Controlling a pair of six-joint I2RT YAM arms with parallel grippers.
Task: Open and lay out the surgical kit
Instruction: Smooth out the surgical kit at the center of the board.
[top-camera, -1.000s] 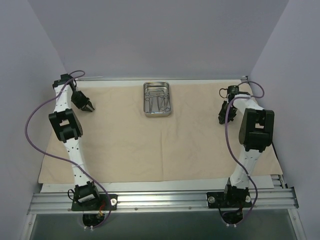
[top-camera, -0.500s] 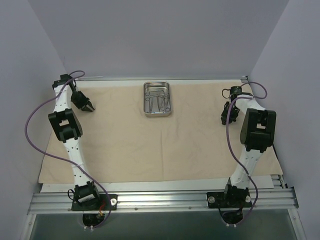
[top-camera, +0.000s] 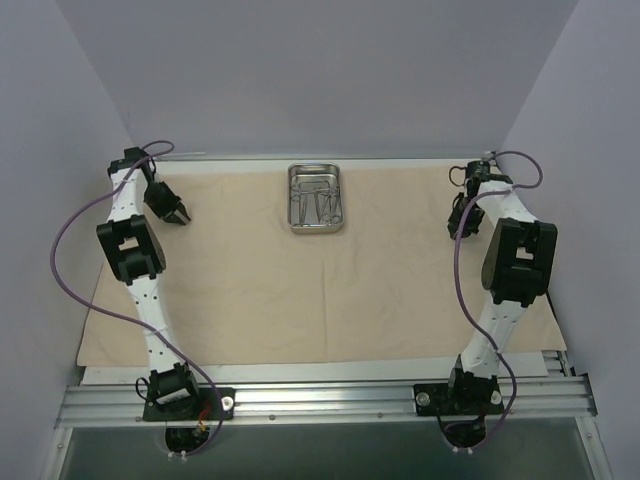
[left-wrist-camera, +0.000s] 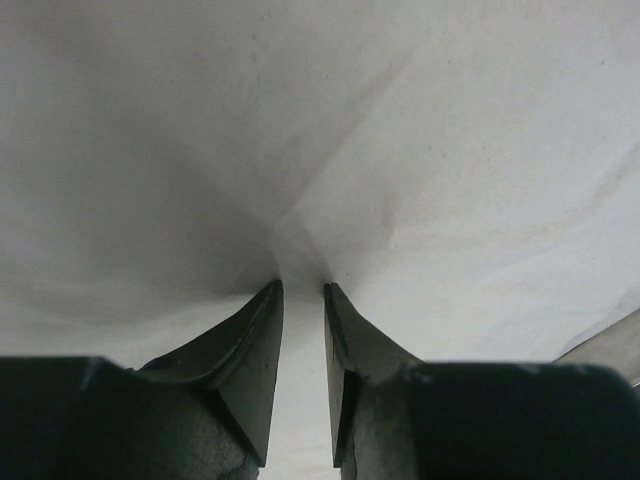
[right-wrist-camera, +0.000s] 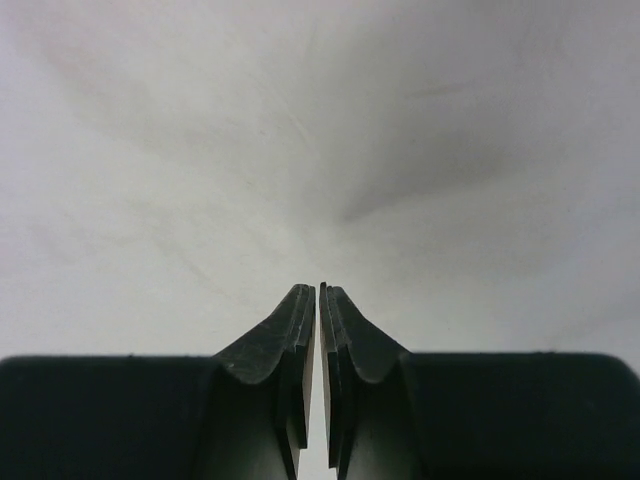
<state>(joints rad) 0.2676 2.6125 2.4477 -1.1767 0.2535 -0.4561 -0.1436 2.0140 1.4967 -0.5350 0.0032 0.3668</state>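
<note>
Top external view, lower part of the frame: the pale bench (top-camera: 330, 372) shows as a strip just beyond the arm bases. The beige cloth wrap (top-camera: 300, 290) lies spread open across nearly all of it. Higher up at left, the left end effector (top-camera: 179, 214) is down on the wrap, its tips slightly apart with no fabric gripped between them in the left wrist view. At upper right, the right end effector (top-camera: 457, 220) is clenched tight over the wrap; whether it grips fabric I cannot tell. Farthest, at upper centre, the steel tray (top-camera: 291, 200) sits on the wrap, with metal instruments (top-camera: 318, 205) heaped inside.
</note>
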